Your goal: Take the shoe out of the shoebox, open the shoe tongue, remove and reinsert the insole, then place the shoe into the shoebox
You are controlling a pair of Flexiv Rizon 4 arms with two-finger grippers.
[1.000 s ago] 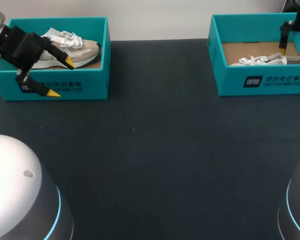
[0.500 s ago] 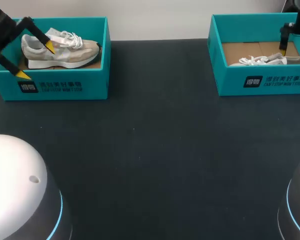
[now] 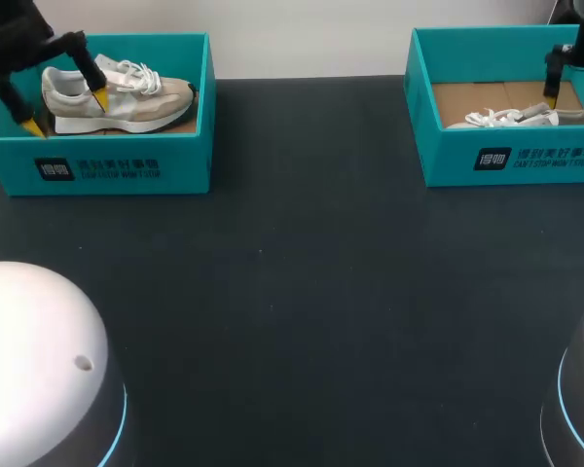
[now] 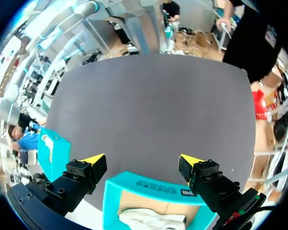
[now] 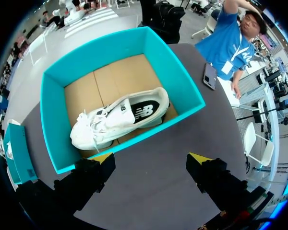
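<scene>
A beige and white sneaker (image 3: 117,97) stands upright in the teal shoebox (image 3: 107,165) at the back left. My left gripper (image 3: 65,112) hovers open over its heel end, touching nothing. The left wrist view shows that gripper (image 4: 141,160) open above the box (image 4: 116,201), with a bit of the shoe (image 4: 149,221) under it. A white sneaker (image 3: 516,117) lies on its side in the teal shoebox (image 3: 526,161) at the back right. My right gripper (image 5: 151,158) stands open above that box (image 5: 101,55) and the shoe (image 5: 120,120); the head view shows one dark finger (image 3: 553,70).
The dark table (image 3: 302,292) stretches between the two boxes and toward the front edge. Each wrist view catches the other arm's teal box across the table: the right box (image 4: 55,153) and the left box (image 5: 17,153).
My left gripper has swung from in front of the left box up and back, and now hangs over the shoe's heel. The right arm has not moved.
</scene>
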